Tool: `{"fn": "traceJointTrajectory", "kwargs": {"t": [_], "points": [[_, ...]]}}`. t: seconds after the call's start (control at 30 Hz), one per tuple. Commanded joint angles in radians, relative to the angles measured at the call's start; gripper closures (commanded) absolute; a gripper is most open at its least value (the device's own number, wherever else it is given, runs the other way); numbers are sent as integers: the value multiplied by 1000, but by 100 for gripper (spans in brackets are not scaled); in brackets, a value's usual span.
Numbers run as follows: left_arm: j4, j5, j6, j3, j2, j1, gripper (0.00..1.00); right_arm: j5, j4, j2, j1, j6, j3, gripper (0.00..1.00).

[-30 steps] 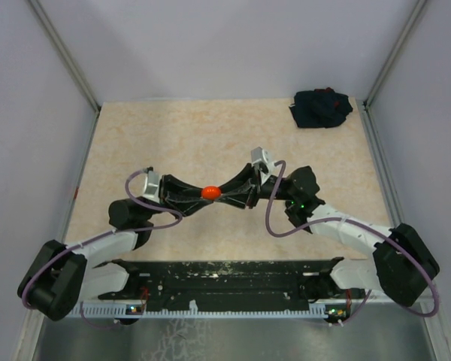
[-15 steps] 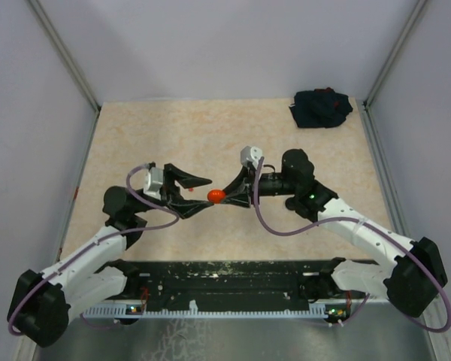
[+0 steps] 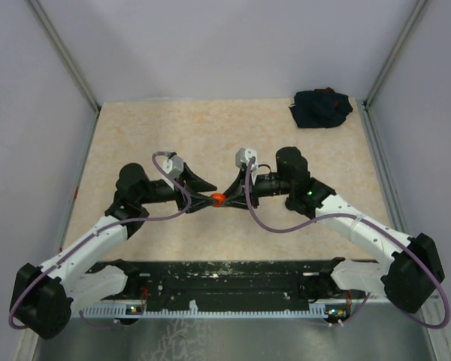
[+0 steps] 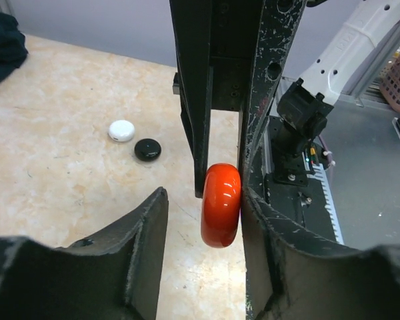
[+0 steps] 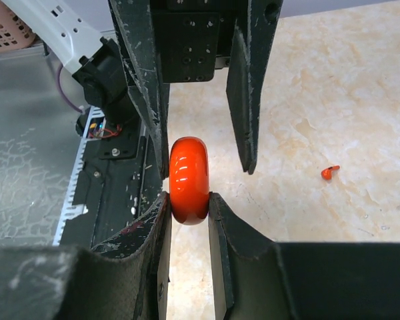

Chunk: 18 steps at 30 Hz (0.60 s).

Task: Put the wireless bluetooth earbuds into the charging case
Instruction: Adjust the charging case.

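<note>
1. The right tool (image 5: 189, 200) is clenched on the red charging case (image 5: 189, 179). It pinches the flat faces and holds the case on edge above the table (image 3: 150, 135), between the two arms.
2. The left tool (image 4: 201, 203) is released. Its fingers straddle the case from the opposite side, one close against it and the other with a clear gap.
3. One red earbud (image 5: 330, 172) lies loose on the table, well apart from the case. No other buds show. A white puck (image 4: 121, 130) and a black puck (image 4: 147, 149) sit just beside each other farther off.
4. The step looks like taking a second grip on the case, probably to open it.
5. To do this well, the left tool should centre the case between its fingers before closing. An off-centre squeeze could twist the case out of the right tool's pinch.
6. The left tool should close slowly on the exposed half while the right tool holds firm.
</note>
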Motion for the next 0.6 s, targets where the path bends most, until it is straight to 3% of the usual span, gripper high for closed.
{"fn": "traceJointTrajectory", "kwargs": {"t": [0.0, 0.13, 0.2, 0.27, 0.3, 0.43, 0.57], "points": [[-57, 57, 18, 37, 11, -8, 51, -21, 37, 9, -5, -20, 62, 100], [-56, 79, 8, 44, 22, -9, 61, -15, 45, 14, -4, -17, 62, 100], [-54, 84, 3, 45, 25, -10, 75, -7, 59, 14, -4, -12, 57, 100], [-39, 80, -5, 40, 22, -9, 96, -3, 74, 13, -4, -7, 47, 100], [-30, 74, -12, 36, 18, -9, 100, 2, 80, 13, -5, -4, 41, 100], [58, 21, -63, 2, -16, -9, 100, 9, 117, 9, -9, 11, 4, 74], [177, -29, -140, -45, -42, -9, 100, -16, 215, 5, -17, 68, -42, 64]]}}
